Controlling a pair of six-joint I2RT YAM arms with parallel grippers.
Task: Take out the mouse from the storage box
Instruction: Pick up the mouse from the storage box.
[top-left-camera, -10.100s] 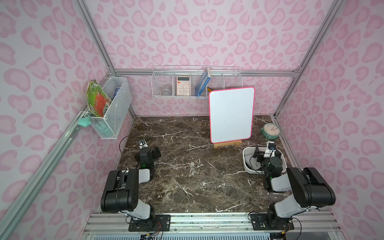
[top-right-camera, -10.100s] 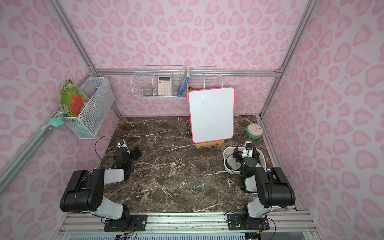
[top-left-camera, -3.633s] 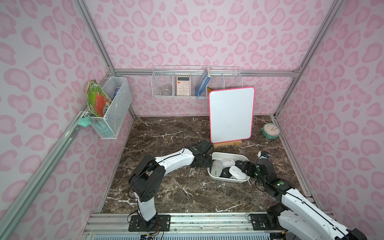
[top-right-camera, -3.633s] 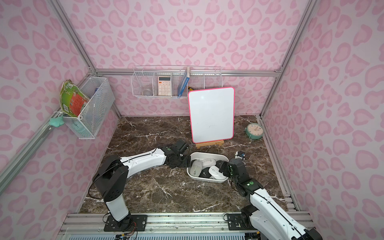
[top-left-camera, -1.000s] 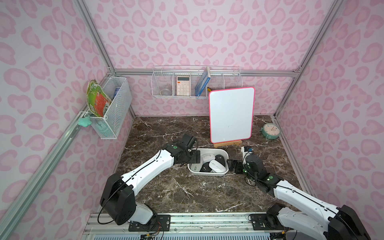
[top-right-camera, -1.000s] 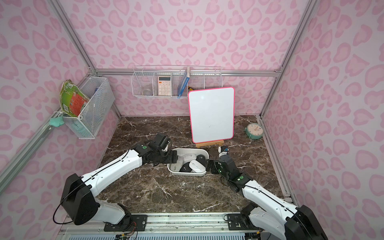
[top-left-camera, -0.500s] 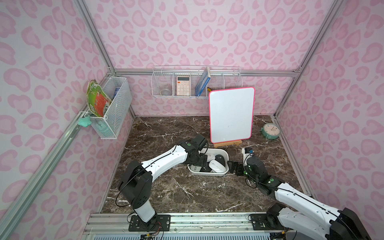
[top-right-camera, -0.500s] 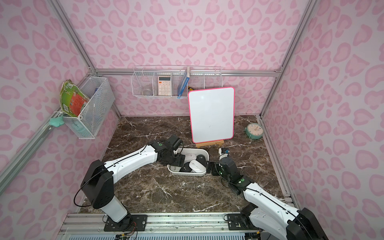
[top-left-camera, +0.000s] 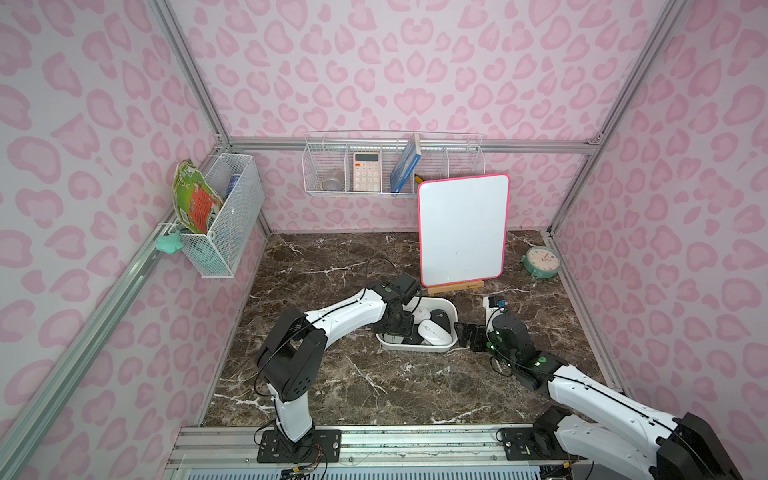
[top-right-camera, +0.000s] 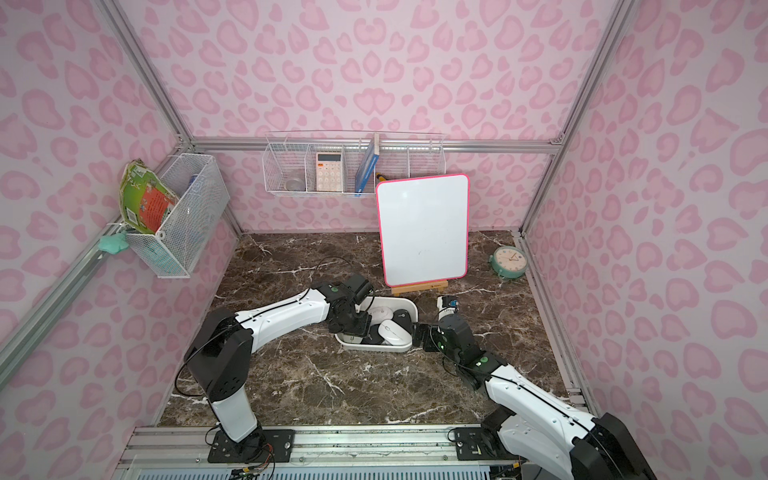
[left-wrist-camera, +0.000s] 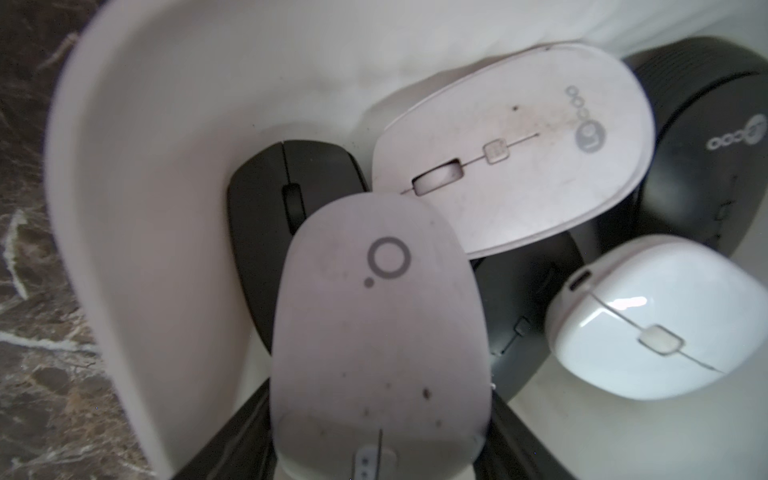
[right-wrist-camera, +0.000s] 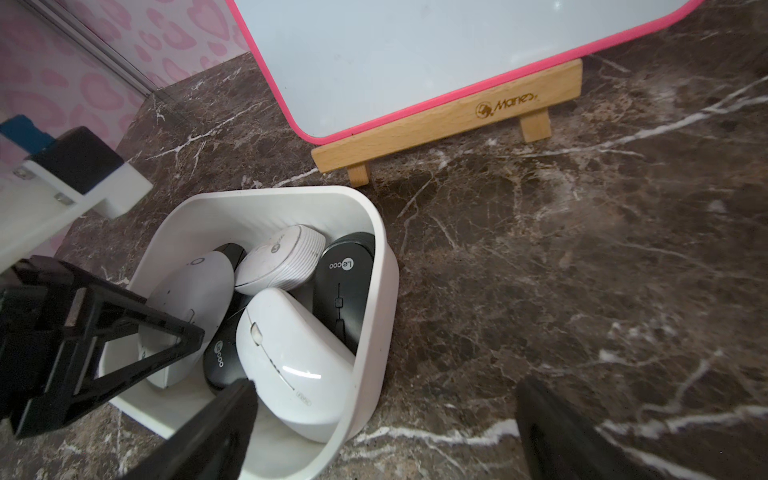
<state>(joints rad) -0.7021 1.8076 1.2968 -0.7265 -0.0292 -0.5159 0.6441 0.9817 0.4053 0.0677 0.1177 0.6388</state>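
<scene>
The mouse (left-wrist-camera: 376, 332) is smudged off-white with a grey ring.

Whiteboard (top-left-camera: 463, 230), pink-rimmed, stood upright on a low wooden easel (top-left-camera: 457, 287) toward the back of the brown marble tabletop (top-left-camera: 332, 374). Teal alarm clock (top-left-camera: 542, 262) sat by the right wall, well apart from the board. Long white wire basket (top-left-camera: 465, 164) hung on the back wall: round metal dish (top-left-camera: 331, 183) in the leftmost compartment, calculator (top-left-camera: 367, 171) in the next, blue book (top-left-camera: 405, 164) leaning in the third. Second wire basket (top-left-camera: 237, 224) on the left wall held a green and orange packet (top-left-camera: 194, 203) and a blue can (top-left-camera: 233, 185); teal lump (top-left-camera: 169, 243) hung just beside its near end
</scene>
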